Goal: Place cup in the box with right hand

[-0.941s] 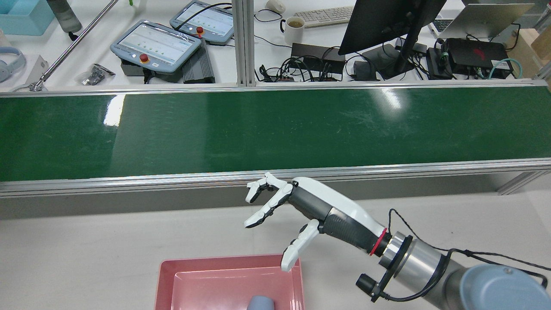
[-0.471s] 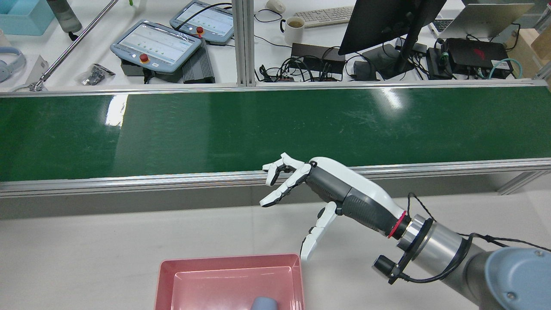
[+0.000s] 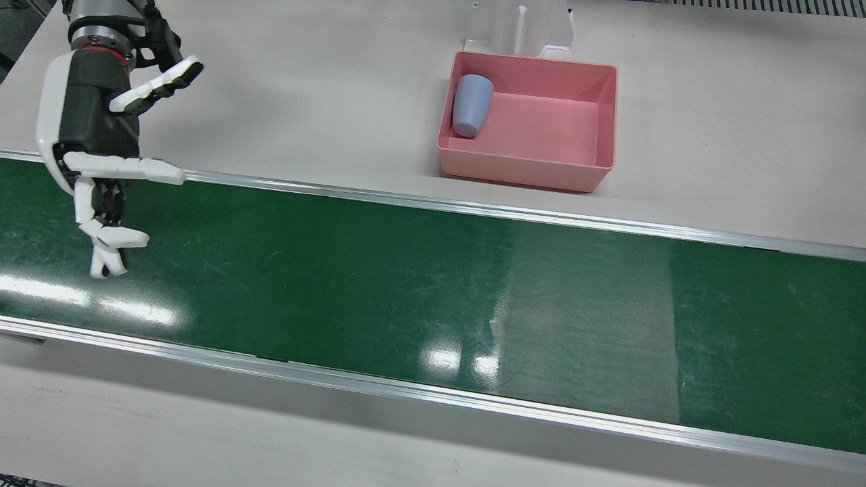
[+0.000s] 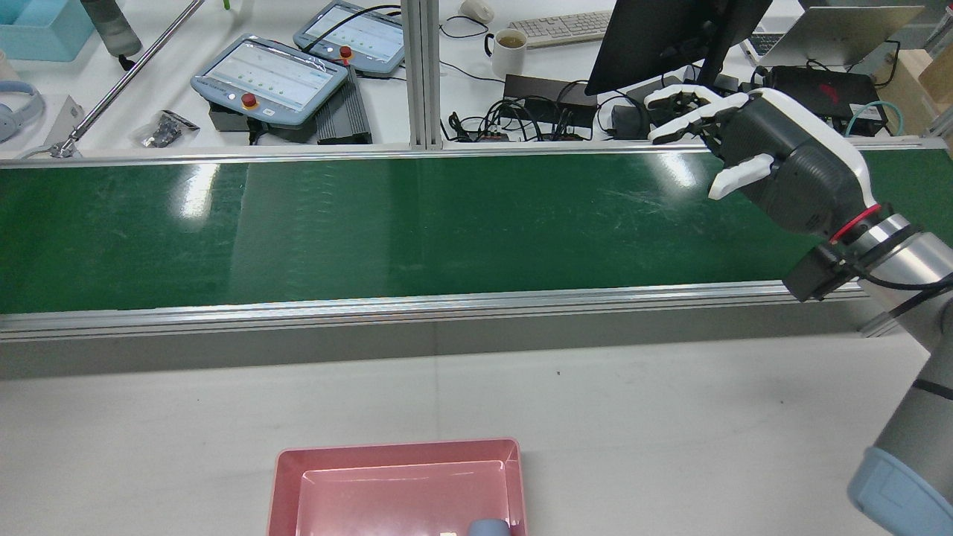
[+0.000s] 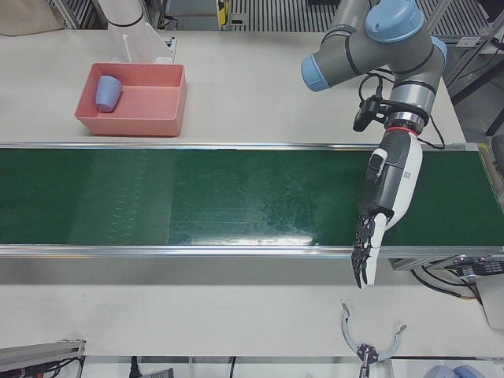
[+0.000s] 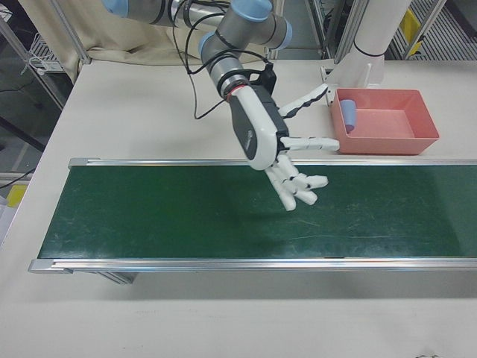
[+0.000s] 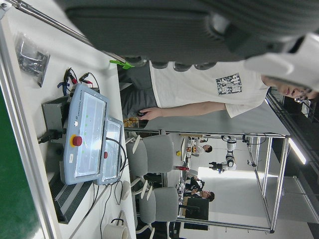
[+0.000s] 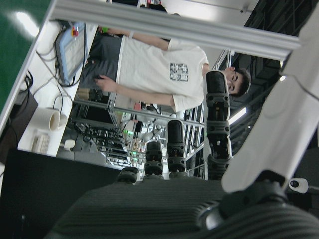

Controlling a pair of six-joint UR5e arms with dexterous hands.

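The blue-grey cup lies on its side inside the pink box, against one end wall. It also shows in the left-front view, the right-front view, and just at the rear view's bottom edge. My right hand is open and empty, fingers spread, raised over the green belt well away from the box; it also shows in the rear view and the right-front view. My left hand hangs open and empty over the belt's other end.
The green conveyor belt runs across the station between aluminium rails. A white stand is behind the box. Beyond the belt is a desk with teach pendants, a monitor and a mug. A person in a white T-shirt stands there.
My right hand has risen from beside the box's corner and swung right and outward over the belt. The cup has shifted slightly right inside the box.
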